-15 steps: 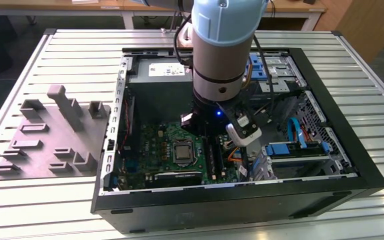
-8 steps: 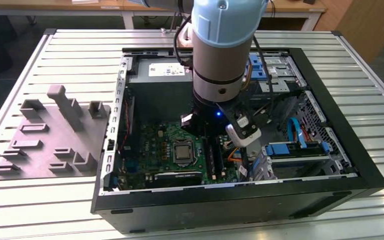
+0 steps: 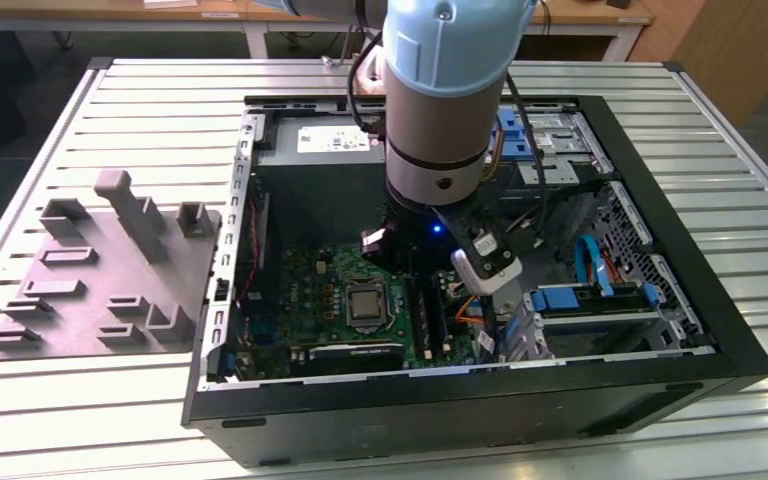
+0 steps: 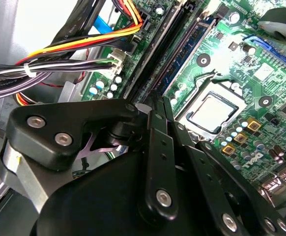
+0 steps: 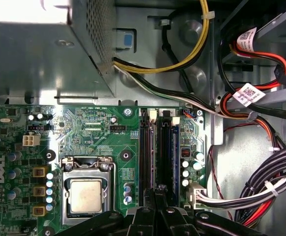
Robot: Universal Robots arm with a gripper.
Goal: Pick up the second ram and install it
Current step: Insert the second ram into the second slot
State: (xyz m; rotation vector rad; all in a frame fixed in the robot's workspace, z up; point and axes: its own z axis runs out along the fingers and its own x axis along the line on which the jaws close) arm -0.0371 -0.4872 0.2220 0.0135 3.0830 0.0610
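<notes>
Tool (image 5: 155,199) sat low inside the open computer case (image 3: 704,300), over the memory slots (image 5: 158,152) at 3 o'clock of the processor socket (image 5: 86,189). Fingers pinched together, edge-on on a dark stick (image 4: 155,101); can't tell if that's the second ram. Grey holder tray (image 3: 97,275) sat on the bench (image 3: 157,110).

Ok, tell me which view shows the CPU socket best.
The first wrist view: the socket lies square-on and unobstructed. The second wrist view shows it tilted, beyond the hand's linkage. The exterior view shows it small, beside the arm.
</notes>
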